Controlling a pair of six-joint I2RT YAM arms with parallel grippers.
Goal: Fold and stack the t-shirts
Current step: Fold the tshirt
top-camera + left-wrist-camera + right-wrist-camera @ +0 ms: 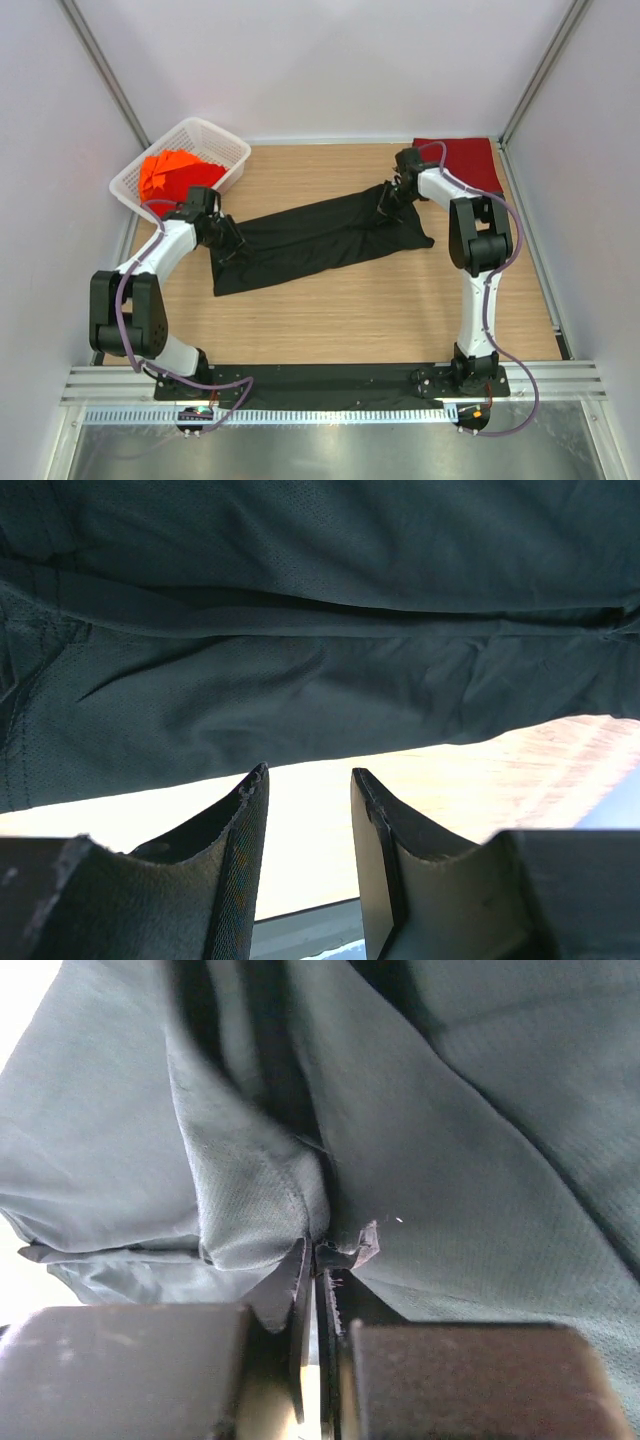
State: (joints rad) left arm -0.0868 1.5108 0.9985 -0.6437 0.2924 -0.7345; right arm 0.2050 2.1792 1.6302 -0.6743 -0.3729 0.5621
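A black t-shirt (320, 235) lies stretched out in a long band across the middle of the table. My right gripper (390, 200) is at its far right end; in the right wrist view the gripper (318, 1245) is shut, pinching a fold of the black cloth (480, 1160) at the tips. My left gripper (228, 245) is at the shirt's left end. Seen from the left wrist, it (308, 770) is open, with bare table between the fingers and the black cloth (300, 680) just beyond the tips. A dark red t-shirt (470, 160) lies at the back right. Orange-red t-shirts (170, 172) fill the basket.
The white lattice basket (215, 128) stands at the back left, close to my left arm. Grey walls and metal posts close in the table on three sides. A black base plate (330, 380) runs along the near edge.
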